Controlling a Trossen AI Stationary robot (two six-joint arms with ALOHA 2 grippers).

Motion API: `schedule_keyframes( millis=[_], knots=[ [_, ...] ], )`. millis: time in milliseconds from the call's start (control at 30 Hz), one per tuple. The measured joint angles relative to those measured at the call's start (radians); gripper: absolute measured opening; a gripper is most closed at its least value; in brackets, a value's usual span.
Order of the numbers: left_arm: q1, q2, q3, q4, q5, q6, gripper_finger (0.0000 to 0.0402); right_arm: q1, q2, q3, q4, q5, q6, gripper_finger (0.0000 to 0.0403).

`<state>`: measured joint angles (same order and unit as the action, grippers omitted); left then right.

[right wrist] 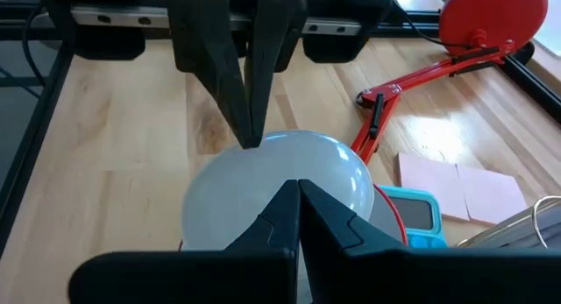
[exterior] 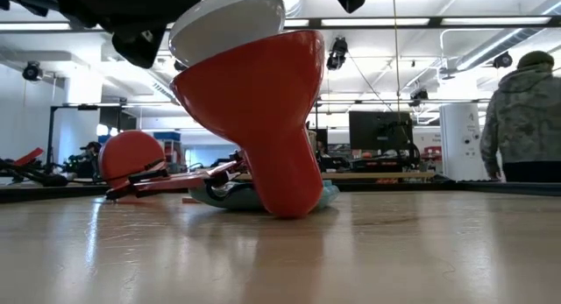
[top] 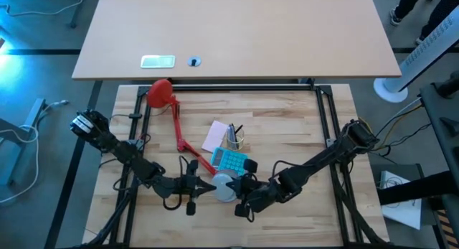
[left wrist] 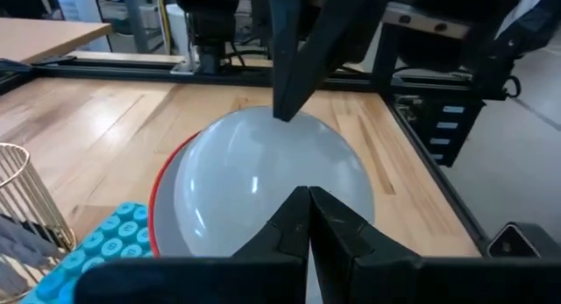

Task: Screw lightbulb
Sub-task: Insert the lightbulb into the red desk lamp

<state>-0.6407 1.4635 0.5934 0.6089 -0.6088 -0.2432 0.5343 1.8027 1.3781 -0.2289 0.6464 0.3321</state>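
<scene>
We are pressing both pincers, left and right, fingers clenched together, against opposite sides of the lightbulb. It is sitting in the red shade at the desk's front.

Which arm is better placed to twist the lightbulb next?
Right, slightly. The right gripper and left gripper both touch the lightbulb with shut jaws, but the red lamp arm crowds the left's side.
</scene>
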Motion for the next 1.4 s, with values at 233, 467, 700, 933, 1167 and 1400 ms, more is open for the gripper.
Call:
schedule_keyframes(
  millis=[233, 467, 700, 933, 1167, 1400],
  knots=[
    [0.005, 0.002, 0.002, 0.000, -0.007, 0.018, 0.0000, 0.000, 0.000, 0.000, -0.002, 0.000, 0.005, 0.0000],
    [0.028, 0.002, 0.002, 0.002, -0.006, 0.032, 0.0000, 0.008, 0.000, 0.000, -0.002, -0.046, 0.009, 0.0000],
    [0.045, 0.002, 0.003, 0.003, -0.007, 0.056, 0.0000, 0.020, 0.000, 0.000, -0.002, -0.054, 0.010, 0.0000],
    [0.063, 0.001, 0.003, 0.015, -0.007, 0.097, 0.0000, 0.024, 0.000, 0.002, 0.000, -0.075, 0.026, 0.0000],
    [0.041, -0.027, 0.036, -0.034, -0.008, 0.112, 0.0000, 0.025, -0.004, 0.009, 0.000, -0.090, 0.026, 0.0000],
    [-0.053, -0.043, 0.135, -0.310, -0.002, 0.007, 0.0000, 0.022, -0.029, 0.024, -0.003, -0.009, -0.001, 0.0000]
  ],
)
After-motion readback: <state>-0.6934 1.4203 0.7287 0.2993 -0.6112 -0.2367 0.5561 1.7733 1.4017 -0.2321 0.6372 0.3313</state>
